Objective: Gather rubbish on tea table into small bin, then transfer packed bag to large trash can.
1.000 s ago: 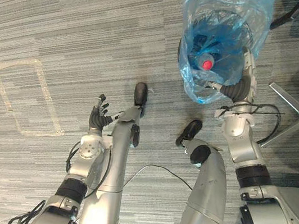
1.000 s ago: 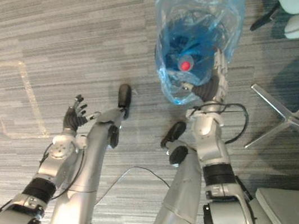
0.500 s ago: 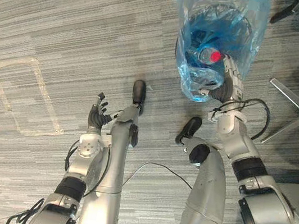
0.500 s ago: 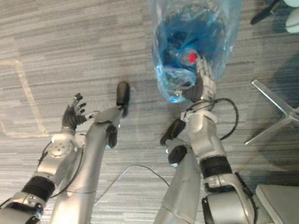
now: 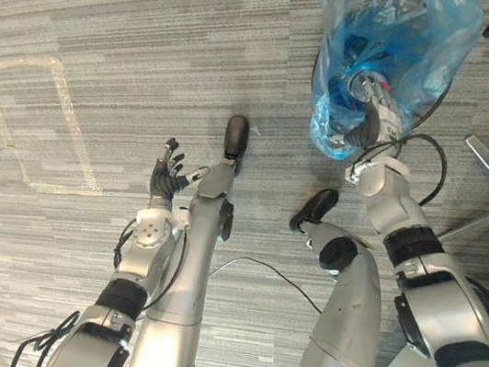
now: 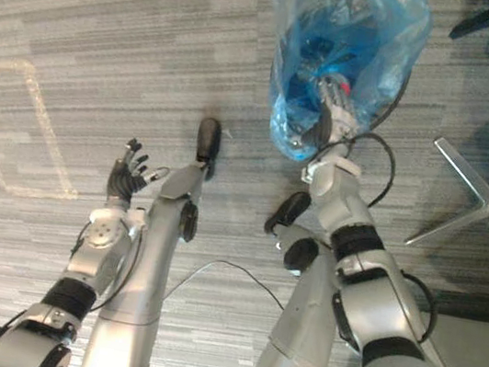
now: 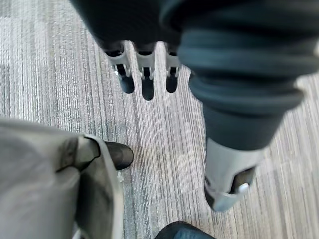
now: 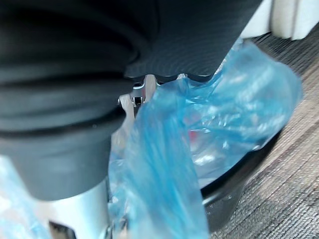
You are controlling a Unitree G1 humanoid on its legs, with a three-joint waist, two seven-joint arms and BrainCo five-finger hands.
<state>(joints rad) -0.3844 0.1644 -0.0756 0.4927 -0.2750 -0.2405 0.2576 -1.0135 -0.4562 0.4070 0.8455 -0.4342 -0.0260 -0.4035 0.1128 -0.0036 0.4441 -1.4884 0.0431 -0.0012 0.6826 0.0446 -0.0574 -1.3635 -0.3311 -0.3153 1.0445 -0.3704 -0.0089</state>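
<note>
Upper right, your right hand meets the blue bag, fingers hidden, grip unclear; left hand spread open, centre-left.

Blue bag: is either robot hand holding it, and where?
Cannot tell for the right robot hand: it is pushed into the near side of the blue bag, and the plastic hides any grip. The left robot hand is open and holds nothing.

No readable text anywhere; any print inside the blue bag seems too blurred.
</note>
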